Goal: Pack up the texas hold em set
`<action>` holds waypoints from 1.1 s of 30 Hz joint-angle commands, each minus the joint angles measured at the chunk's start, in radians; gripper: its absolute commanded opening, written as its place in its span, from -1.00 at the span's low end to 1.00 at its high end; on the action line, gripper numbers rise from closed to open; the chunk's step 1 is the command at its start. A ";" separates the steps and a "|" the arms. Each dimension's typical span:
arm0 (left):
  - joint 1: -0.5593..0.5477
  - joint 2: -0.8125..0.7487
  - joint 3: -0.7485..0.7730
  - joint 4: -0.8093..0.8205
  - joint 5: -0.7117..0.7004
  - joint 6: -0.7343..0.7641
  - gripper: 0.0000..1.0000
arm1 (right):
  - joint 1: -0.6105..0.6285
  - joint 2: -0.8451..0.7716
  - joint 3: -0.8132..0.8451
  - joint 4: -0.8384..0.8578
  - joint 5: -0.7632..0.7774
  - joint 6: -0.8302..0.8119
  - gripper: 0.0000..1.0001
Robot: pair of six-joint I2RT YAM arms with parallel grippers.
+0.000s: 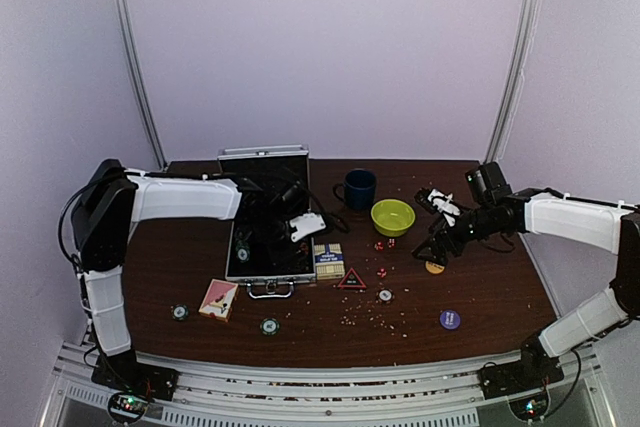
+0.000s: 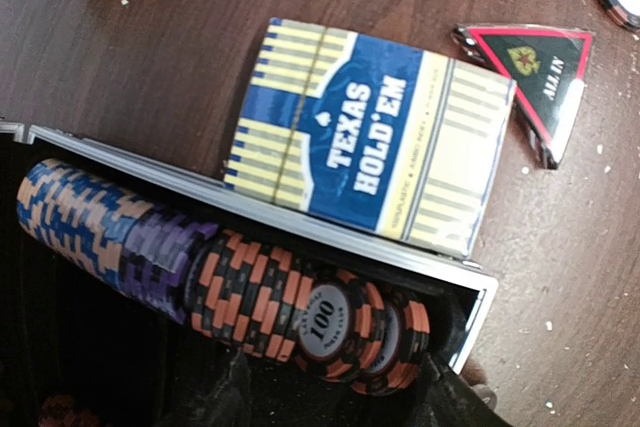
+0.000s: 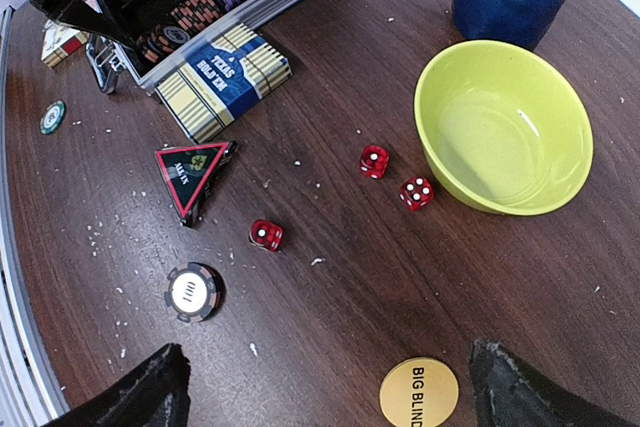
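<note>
The silver briefcase (image 1: pixel 262 215) lies open, with a row of chips (image 2: pixel 160 252) in its black tray. My left gripper (image 2: pixel 340 402) reaches into the case, its dark fingers apart on either side of the orange chips (image 2: pixel 290 292) at the row's end. The blue card box (image 2: pixel 370 137) and the red triangle (image 2: pixel 530 72) lie just outside the rim. My right gripper (image 3: pixel 330 397) hangs open over the table, a yellow "Big Blind" disc (image 3: pixel 419 394) near its right finger (image 3: pixel 540 397). Three red dice (image 3: pixel 374 160) and a 100 chip (image 3: pixel 192 291) lie ahead of it. The red card box (image 1: pixel 218 299) lies front left.
A dark blue mug (image 1: pixel 357 188) and a yellow-green bowl (image 1: pixel 393 217) stand right of the case. Loose chips lie near the front edge: one (image 1: pixel 179 312), one (image 1: pixel 270 326) and a purple one (image 1: pixel 450 319). Pale crumbs are scattered over the dark wood.
</note>
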 commanded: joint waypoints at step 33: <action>0.002 -0.083 0.086 -0.153 -0.201 -0.200 0.35 | -0.007 -0.004 -0.003 -0.032 -0.100 -0.047 0.95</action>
